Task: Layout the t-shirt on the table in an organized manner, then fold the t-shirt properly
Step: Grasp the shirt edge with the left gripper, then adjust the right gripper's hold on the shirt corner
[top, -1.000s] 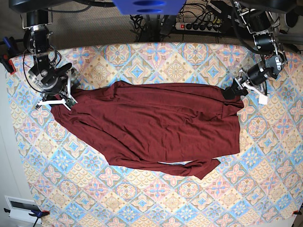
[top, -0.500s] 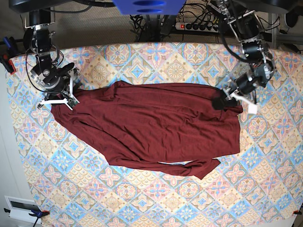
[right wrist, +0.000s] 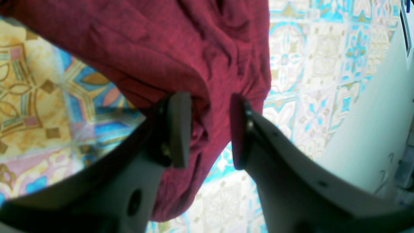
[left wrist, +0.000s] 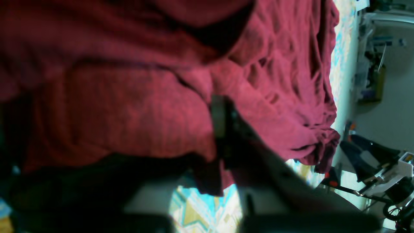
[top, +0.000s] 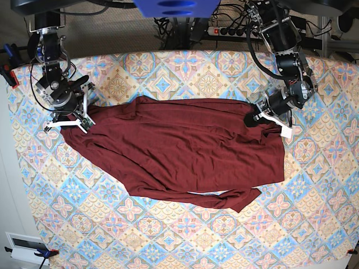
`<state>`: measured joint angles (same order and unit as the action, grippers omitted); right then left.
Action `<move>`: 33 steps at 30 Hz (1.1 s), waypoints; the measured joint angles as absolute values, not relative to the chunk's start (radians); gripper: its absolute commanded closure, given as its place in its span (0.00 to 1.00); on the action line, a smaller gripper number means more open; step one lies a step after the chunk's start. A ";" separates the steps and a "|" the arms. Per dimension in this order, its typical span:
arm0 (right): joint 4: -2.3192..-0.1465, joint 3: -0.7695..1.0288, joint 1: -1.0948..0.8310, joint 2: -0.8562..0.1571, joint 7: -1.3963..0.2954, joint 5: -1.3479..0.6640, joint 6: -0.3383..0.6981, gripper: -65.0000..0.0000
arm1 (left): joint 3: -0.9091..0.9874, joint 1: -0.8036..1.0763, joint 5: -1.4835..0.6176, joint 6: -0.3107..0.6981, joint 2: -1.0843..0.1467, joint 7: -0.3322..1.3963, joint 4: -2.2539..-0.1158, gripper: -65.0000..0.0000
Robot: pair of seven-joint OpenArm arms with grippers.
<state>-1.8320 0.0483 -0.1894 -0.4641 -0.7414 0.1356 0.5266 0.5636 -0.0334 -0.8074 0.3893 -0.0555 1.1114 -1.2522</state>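
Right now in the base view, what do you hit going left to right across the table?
Bare table → right gripper at the shirt's left corner → t-shirt spread across the middle → left gripper at the shirt's upper right corner → bare table again.

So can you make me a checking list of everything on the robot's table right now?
Surface: table, patterned cloth, mostly flat.
Job's things: t-shirt, dark maroon, spread sideways, wrinkled, one sleeve bunched at its near edge.
Clutter: nothing seen on the table.
Grippers: left gripper closed on the t-shirt's edge; right gripper has its jaws part open above a bunched corner of the t-shirt.
Cables: power strip and tangled cables behind the table.
Surroundings: clamps at table corners; floor beyond.
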 measured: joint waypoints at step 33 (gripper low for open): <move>-1.929 0.209 -0.439 -0.416 -0.711 0.128 0.539 0.70 | 0.561 -0.025 -0.905 0.379 -0.155 1.150 -1.251 1.00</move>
